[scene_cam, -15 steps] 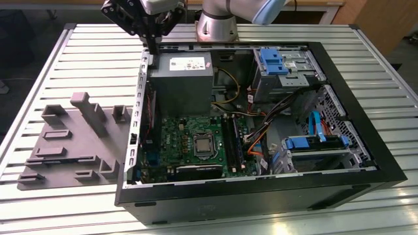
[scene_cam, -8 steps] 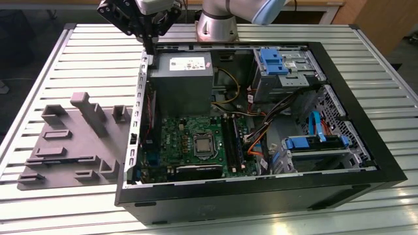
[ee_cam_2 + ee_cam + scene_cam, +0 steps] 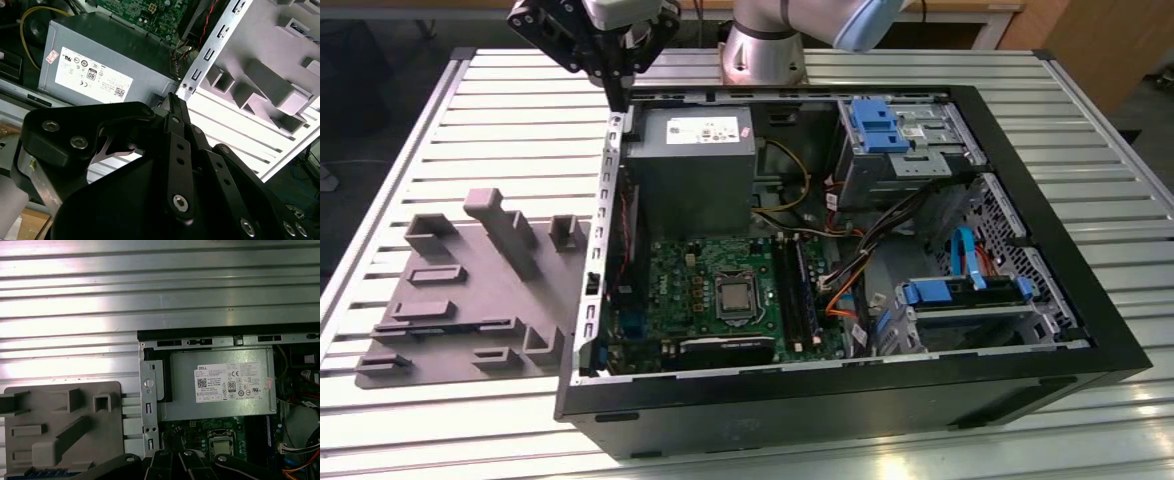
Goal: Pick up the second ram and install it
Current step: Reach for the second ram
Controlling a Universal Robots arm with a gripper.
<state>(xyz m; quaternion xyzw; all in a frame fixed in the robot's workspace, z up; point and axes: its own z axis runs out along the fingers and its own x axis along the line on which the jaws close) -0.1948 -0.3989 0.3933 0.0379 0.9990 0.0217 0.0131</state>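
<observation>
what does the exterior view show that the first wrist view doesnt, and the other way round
Exterior view: the whole open case, blue drive caddies, the arm's base, and more of the gripper, above the case's far corner. First wrist view: a dark blue strip at the holder tray's cut-off edge, too little to identify. Both: that tray, grey power supply, green motherboard, processor socket, slatted table.

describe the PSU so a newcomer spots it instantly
Find the open black computer case on the slatted table. Inside, at the exterior view's left, the power supply sits beyond the green motherboard: the one plain grey box with a white label.
</observation>
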